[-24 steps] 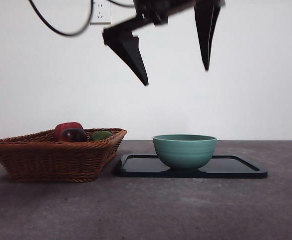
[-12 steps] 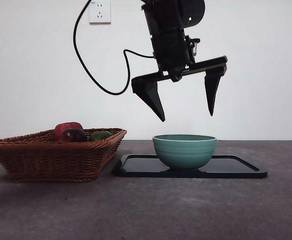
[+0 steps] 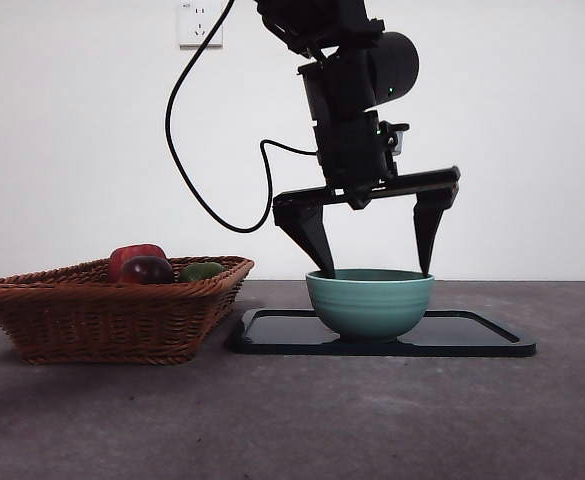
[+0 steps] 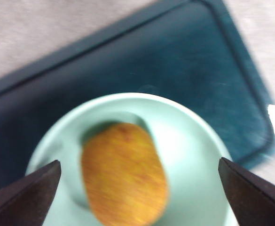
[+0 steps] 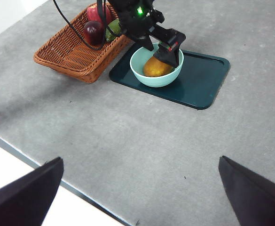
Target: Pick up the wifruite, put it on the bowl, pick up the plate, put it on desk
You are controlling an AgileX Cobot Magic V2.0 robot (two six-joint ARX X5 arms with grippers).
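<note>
The orange-brown wifruite [image 4: 123, 174] lies inside the mint-teal bowl [image 3: 370, 300]; the front view hides it behind the bowl's wall, while the right wrist view shows the wifruite [image 5: 157, 67] from above. The bowl stands on the dark plate [image 3: 472, 335], a flat tray resting on the grey desk [image 3: 292, 420]. My left gripper [image 3: 375, 270] hangs open right over the bowl, one jaw tip at each side of the rim, not touching the fruit. High above the desk, my right gripper [image 5: 139, 188] is open and holds nothing.
A wicker basket [image 3: 112, 310] sits left of the plate, holding a red fruit [image 3: 135, 256], a dark purple fruit [image 3: 148, 270] and a green one [image 3: 203, 271]. The left arm's cable [image 3: 187, 150] loops above the basket. The desk's near edge [image 5: 48, 172] shows in the right wrist view.
The left gripper has come down from the top of the front view to the bowl's rim, jaws staying open. Bowl, plate and basket have not moved.
</note>
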